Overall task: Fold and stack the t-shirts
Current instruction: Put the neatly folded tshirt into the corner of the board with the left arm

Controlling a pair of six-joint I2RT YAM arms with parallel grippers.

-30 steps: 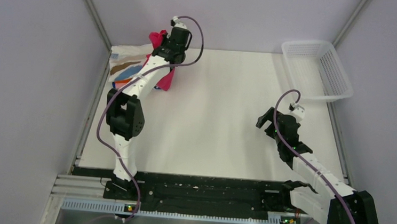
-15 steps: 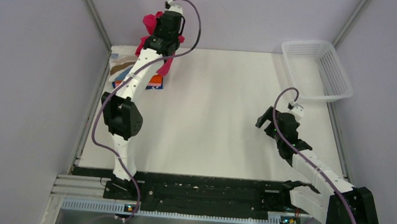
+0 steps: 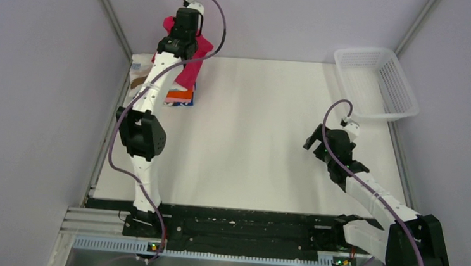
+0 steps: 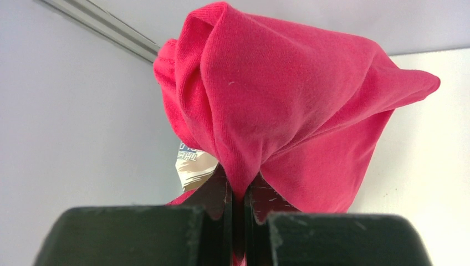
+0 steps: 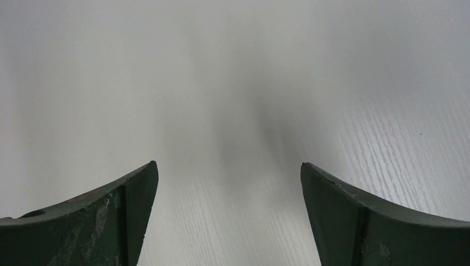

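The left pincer [image 4: 237, 191] is closed tightly on a fold of the magenta-red t-shirt [image 4: 288, 100]; its two dark fingers [image 4: 219, 191] press the cloth between them with almost no gap. From the top view this arm is stretched far out to the 11 o'clock corner of the tabletop [image 3: 251, 140]. The shirt is lifted above the surface there and hangs bunched from the grip, one part to the left of the wrist and a longer part falling down toward 5 o'clock. Directly under it lies the stack of folded t-shirts [image 3: 178, 97], with orange and blue edges visible and a white one with tan streaks showing at the 9 o'clock side. I cannot tell whether the hanging cloth touches the stack.

The right pincer [image 5: 227, 183] is spread wide and holds nothing; only bare white surface is seen between its fingers. It is at about 3 o'clock on the tabletop, low over it, well apart from the shirts. A white mesh basket [image 3: 397, 82] stands at the 1 o'clock corner.
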